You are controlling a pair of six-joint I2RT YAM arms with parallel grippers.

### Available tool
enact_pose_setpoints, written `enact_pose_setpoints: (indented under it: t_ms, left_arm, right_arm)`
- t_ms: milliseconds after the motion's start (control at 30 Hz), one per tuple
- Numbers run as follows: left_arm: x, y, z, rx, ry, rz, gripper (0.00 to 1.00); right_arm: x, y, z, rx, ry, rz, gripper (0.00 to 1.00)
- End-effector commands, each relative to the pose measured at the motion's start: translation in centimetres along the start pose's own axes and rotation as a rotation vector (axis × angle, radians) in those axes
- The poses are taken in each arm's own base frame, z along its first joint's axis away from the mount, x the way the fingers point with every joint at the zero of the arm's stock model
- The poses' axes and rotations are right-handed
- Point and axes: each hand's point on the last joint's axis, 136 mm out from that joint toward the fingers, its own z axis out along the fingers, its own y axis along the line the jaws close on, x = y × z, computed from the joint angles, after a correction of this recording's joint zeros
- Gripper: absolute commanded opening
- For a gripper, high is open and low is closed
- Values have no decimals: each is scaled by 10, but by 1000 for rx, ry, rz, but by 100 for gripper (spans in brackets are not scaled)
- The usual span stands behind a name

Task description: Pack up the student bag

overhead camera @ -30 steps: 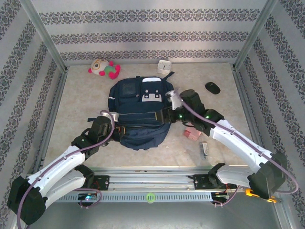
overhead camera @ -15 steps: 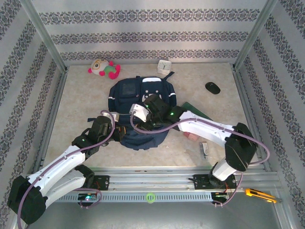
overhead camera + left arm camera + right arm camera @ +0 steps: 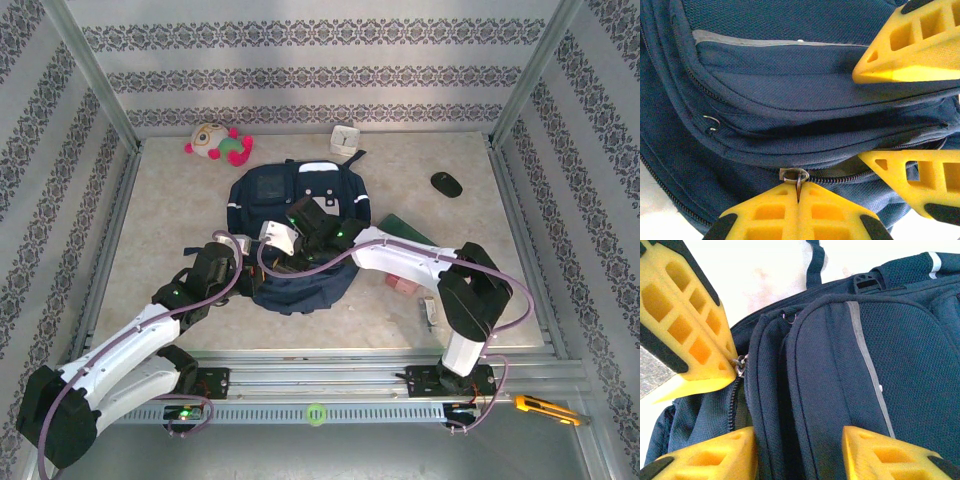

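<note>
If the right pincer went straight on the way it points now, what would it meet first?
The large navy-blue fabric backpack: the right pincer straddles its padded front layers, jaws open, so fabric likely comes first. The left pincer, shut on the metal zipper pull, lies off that line.

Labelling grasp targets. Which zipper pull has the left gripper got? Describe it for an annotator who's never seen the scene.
Start at the navy backpack, the biggest thing in view; go to its near-left edge, where a zip runs. The metal zipper pull is pinched between the left gripper's closed yellow fingertips, unlike the small wire ring pull on a neighbouring seam, which hangs free.
</note>
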Motion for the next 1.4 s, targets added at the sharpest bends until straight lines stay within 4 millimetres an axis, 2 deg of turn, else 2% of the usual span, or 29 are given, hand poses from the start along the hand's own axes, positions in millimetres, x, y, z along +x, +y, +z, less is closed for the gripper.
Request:
enact_pose_setpoints:
  t_ms: [0, 67, 200, 367, 633, 833, 1067, 1233, 1367]
  left_arm:
    - [-33, -20, -8, 70, -102, 8, 0]
    - [-33, -20, -8, 71, -101, 8, 0]
    - [-36, -21, -10, 75, -111, 14, 0]
    - [-38, -15, -11, 41, -122, 7, 0]
    - [-34, 24, -17, -164, -109, -29, 0]
    - [-43, 41, -26, -241, -127, -33, 0]
    - [-51, 56, -27, -282, -134, -42, 0]
    - [-57, 68, -22, -326, -132, -34, 0]
    - [-60, 78, -15, -351, -134, -45, 0]
  right_arm:
    - [-10, -3, -6, -1, -21, -23, 56]
    - [-9, 0, -6, -3, -22, -48, 63]
    - [1, -4, 1, 35, 23, -103, 61]
    - [-7, 2, -10, 12, -17, -135, 28]
    - [-24, 29, -53, -104, -174, -214, 1]
    - [-27, 35, -79, -169, -256, -218, 0]
    - [-31, 53, -109, -292, -375, -258, 0]
    - [-30, 56, -122, -337, -409, -253, 0]
    - [-28, 54, -125, -326, -410, -250, 0]
